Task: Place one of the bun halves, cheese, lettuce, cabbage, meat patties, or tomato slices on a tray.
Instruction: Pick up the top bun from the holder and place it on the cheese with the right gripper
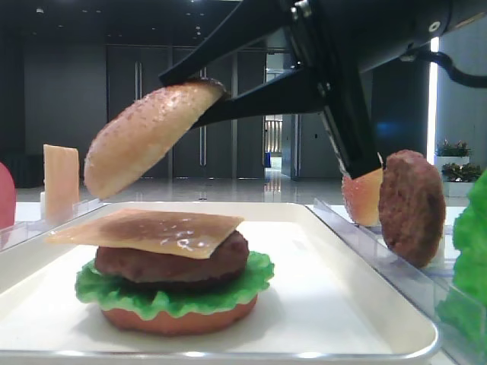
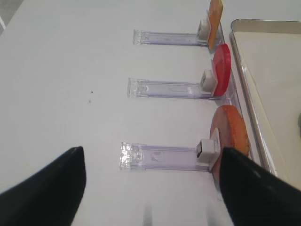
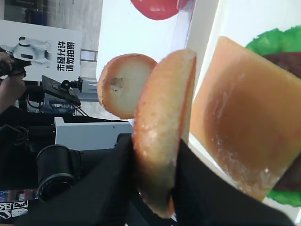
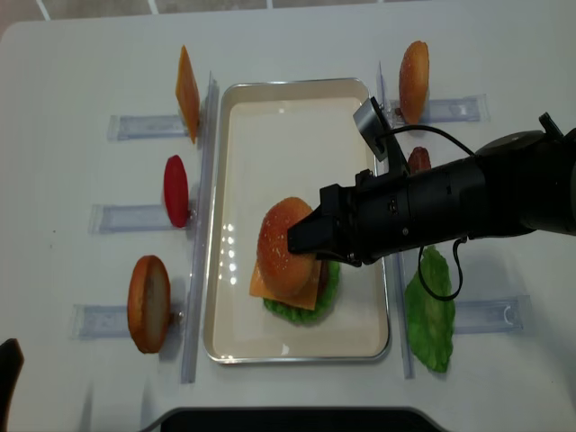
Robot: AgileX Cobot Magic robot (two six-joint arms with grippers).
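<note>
Black right gripper (image 4: pixel 301 241) partly behind bun top (image 4: pixel 284 245)

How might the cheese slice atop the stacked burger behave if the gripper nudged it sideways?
The cheese probably stays stiff: its corners overhang the patty without drooping. It looks glossy and lies loose, so it may slide off rather than bend.

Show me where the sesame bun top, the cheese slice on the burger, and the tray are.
sesame bun top (image 1: pixel 144 141), front exterior view, on its seeded dome.
cheese slice (image 1: pixel 152 230), front exterior view, on its flat top face.
tray (image 4: pixel 297 97), overhead exterior view, on bare floor near its far end.
</note>
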